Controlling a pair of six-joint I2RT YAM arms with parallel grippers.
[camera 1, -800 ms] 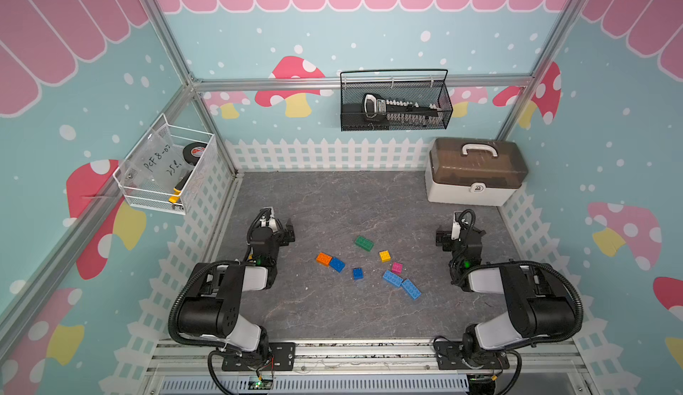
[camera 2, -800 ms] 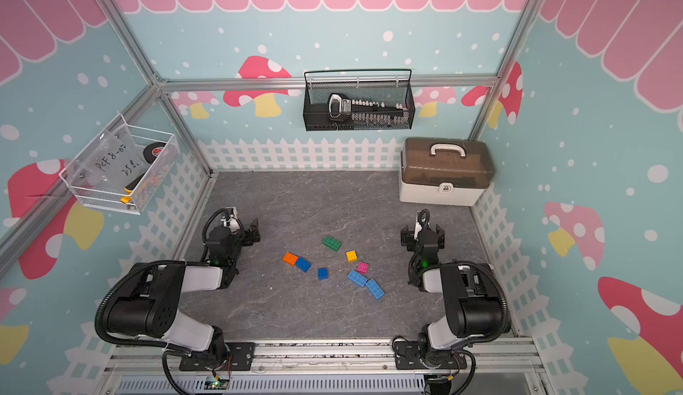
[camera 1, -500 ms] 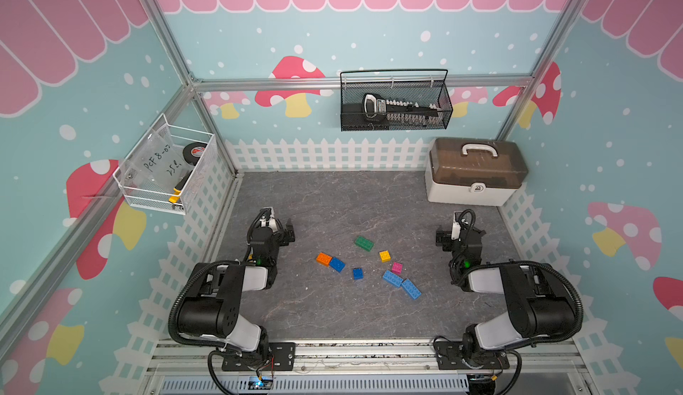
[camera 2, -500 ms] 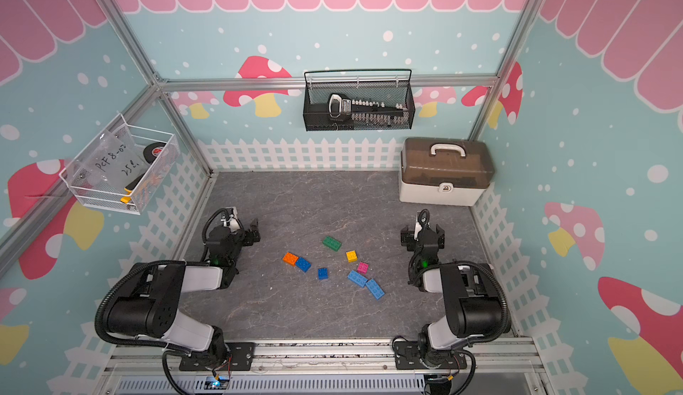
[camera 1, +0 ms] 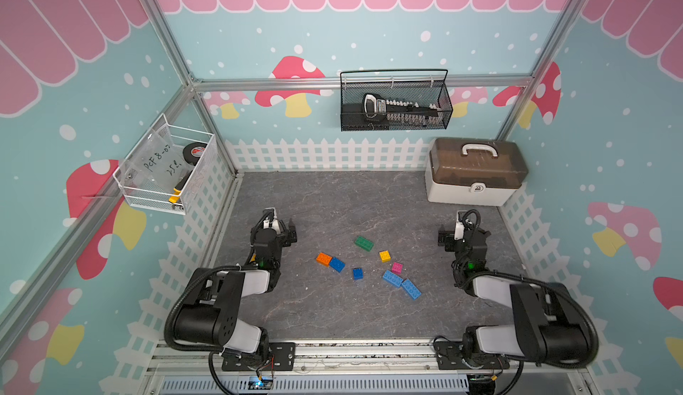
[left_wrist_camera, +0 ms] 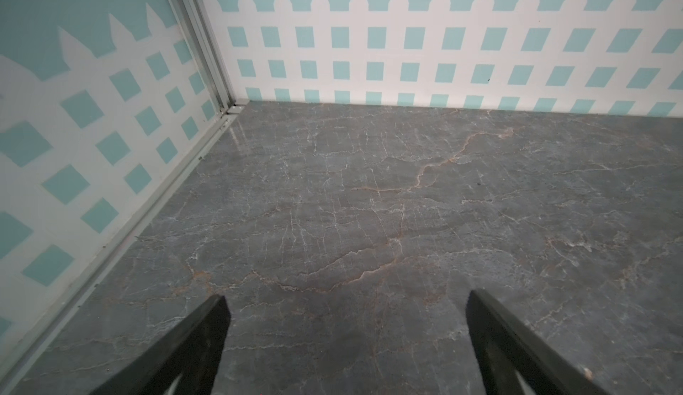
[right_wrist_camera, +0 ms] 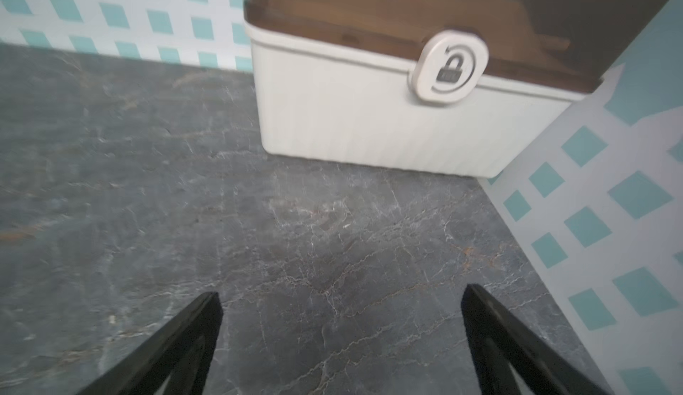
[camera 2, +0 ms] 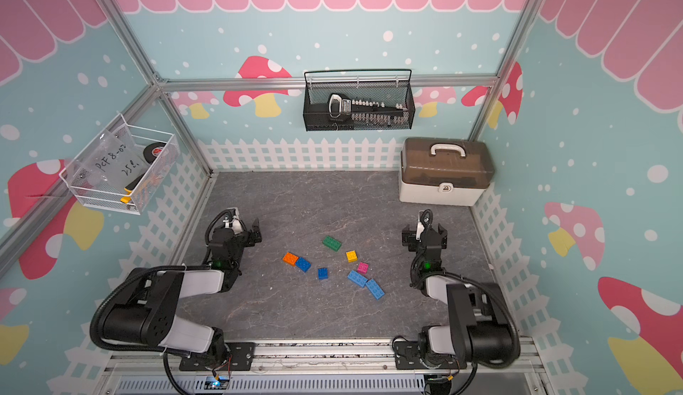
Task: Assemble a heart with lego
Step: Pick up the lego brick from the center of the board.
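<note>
Left gripper (left_wrist_camera: 345, 300), jaws spread wide and empty, faces bare grey tabletop (left_wrist_camera: 369, 197) and a fence-printed corner in its wrist view; right gripper (right_wrist_camera: 342, 295), equally wide and empty, faces a latched storage box (right_wrist_camera: 369, 116) just ahead, slightly blurred. Only the top views show the lego (camera 1: 357, 273): loose bricks between the two grippers, an orange brick (camera 1: 323, 258) touching a dark blue one (camera 1: 336, 264). Both arms sit folded low, grippers pointing at the back wall. Each wrist view cuts off all but the fingertips
</note>
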